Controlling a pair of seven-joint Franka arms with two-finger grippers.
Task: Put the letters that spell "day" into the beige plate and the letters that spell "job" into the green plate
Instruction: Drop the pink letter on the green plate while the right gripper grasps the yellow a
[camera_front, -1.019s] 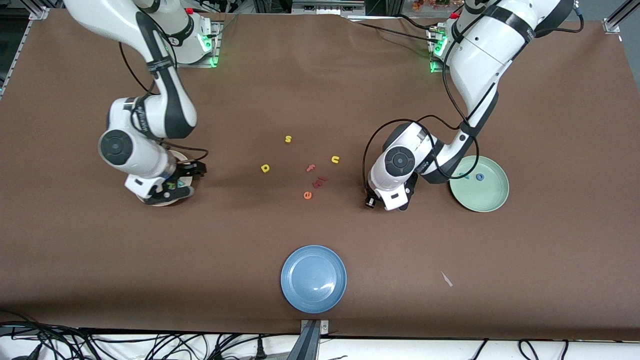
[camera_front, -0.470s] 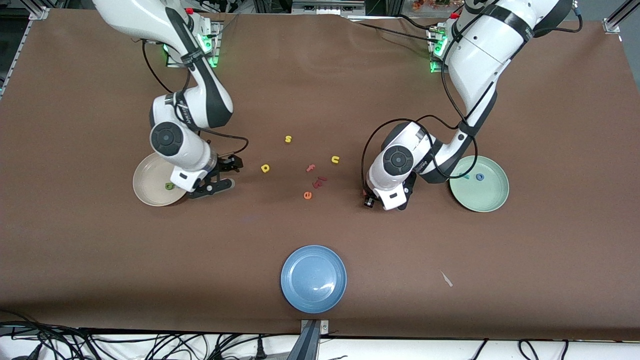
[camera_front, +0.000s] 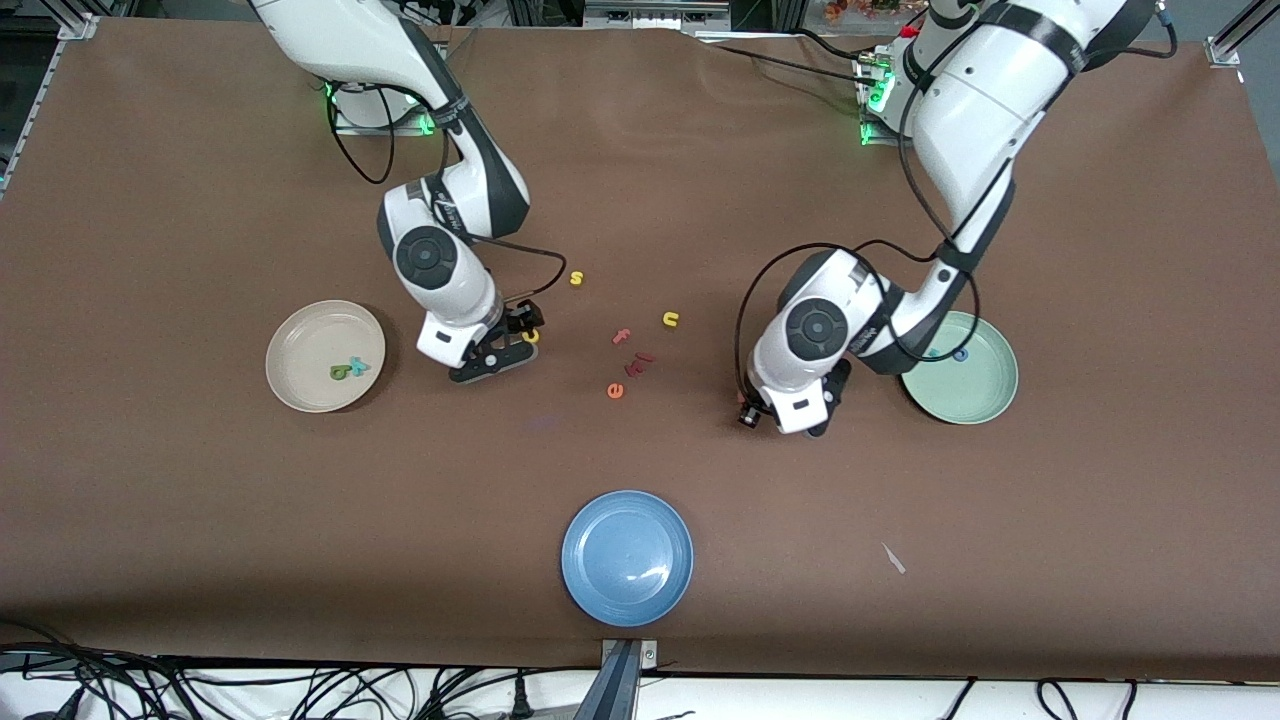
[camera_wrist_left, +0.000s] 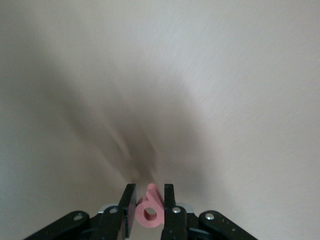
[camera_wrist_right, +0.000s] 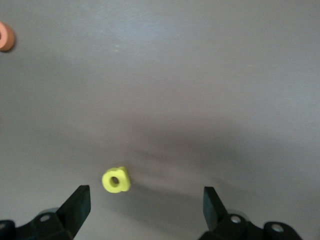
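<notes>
A: What is held by the left end effector (camera_wrist_left: 149, 212)?

B: A pink round-bowled letter (camera_wrist_left: 149, 210) is pinched between its narrowed fingers, as the left wrist view shows. The end effector is carried above the table (camera_front: 900, 620), beside the green plate (camera_front: 985, 395), where a blue "o" (camera_front: 960, 354) and a teal letter (camera_front: 935, 353) are already seen.

A: And the right end effector (camera_wrist_right: 142, 205)?

B: It is spread wide and empty over the yellow round-bowled letter (camera_wrist_right: 116, 180), which lies on the table between its fingers' line, nearer one finger than the other. The olive-green letter (camera_front: 339, 372) and the teal "y" (camera_front: 358, 366) are already lodged in the beige plate (camera_front: 290, 385).

A: What could be spoiled from here?

B: 2 risks are judged. Since the yellow letter is off centre, it could be pushed aside or tipped by 1 finger during closing, and a weak edge grip could follow. The pink letter is small and clamped only at its stem and bowl, so it could be twisted out during transfer, or released onto the rim and bounced off. The yellow "s" (camera_front: 576, 278), yellow "u" (camera_front: 670, 319), pink "f" (camera_front: 622, 336) and orange "e" (camera_front: 615, 391) lie close by and could be mistaken or knocked.
</notes>
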